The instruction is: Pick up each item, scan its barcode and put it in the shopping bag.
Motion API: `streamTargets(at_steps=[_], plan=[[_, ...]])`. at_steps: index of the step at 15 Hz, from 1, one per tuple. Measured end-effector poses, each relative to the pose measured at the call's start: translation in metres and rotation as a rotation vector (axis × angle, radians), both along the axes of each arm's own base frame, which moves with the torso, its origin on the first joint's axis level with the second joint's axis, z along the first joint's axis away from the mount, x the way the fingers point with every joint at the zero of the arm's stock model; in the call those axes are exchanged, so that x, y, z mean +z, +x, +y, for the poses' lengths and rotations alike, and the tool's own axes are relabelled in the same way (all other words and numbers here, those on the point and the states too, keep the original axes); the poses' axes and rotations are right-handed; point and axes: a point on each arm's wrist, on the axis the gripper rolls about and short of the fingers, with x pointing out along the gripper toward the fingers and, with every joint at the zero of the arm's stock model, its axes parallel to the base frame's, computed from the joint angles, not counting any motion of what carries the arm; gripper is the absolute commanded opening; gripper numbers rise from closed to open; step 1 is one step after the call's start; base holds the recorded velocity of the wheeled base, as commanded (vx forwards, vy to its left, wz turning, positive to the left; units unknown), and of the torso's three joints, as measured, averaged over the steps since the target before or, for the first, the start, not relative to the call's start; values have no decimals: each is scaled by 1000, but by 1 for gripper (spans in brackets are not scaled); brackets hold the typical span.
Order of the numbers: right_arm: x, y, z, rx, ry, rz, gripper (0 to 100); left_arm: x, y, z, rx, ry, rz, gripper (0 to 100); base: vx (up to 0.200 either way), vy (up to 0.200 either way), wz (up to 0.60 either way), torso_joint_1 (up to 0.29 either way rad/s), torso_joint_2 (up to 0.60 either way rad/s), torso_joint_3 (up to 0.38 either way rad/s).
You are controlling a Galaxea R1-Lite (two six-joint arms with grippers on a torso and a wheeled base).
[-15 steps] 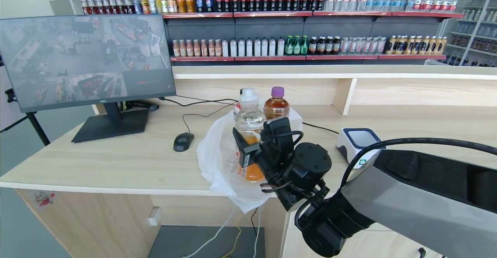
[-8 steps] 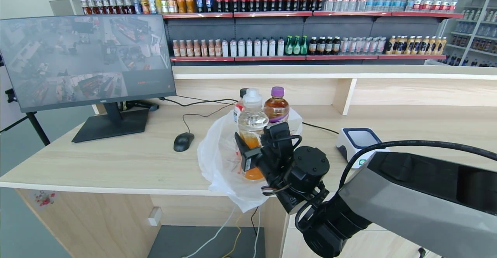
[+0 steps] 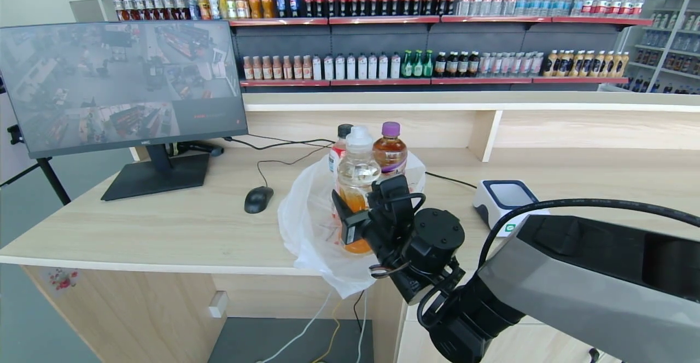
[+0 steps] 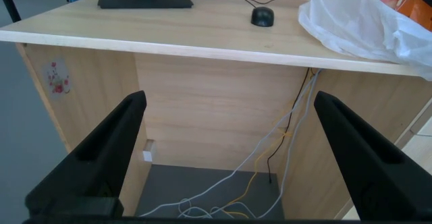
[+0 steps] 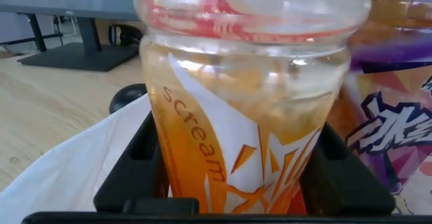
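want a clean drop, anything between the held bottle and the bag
Nothing visible. The right end effector holds the orange bottle at the bag mouth; a purple-cap bottle and a black-cap bottle stand in it close behind.

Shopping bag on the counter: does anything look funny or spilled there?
Nothing is spilled. One odd bit: the shopping bag droops over the front edge of the counter, so part of it hangs with nothing under it. The orange drink bottle stands upright, clamped in the right gripper at the bag.
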Motion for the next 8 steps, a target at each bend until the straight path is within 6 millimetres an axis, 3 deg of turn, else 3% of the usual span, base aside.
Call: streamTargets(at_steps=[8], plan=[[-2,-1,-2,-2,-7,9,0,0,0,0,0,0,0,100,0,0,0,0,0,0]])
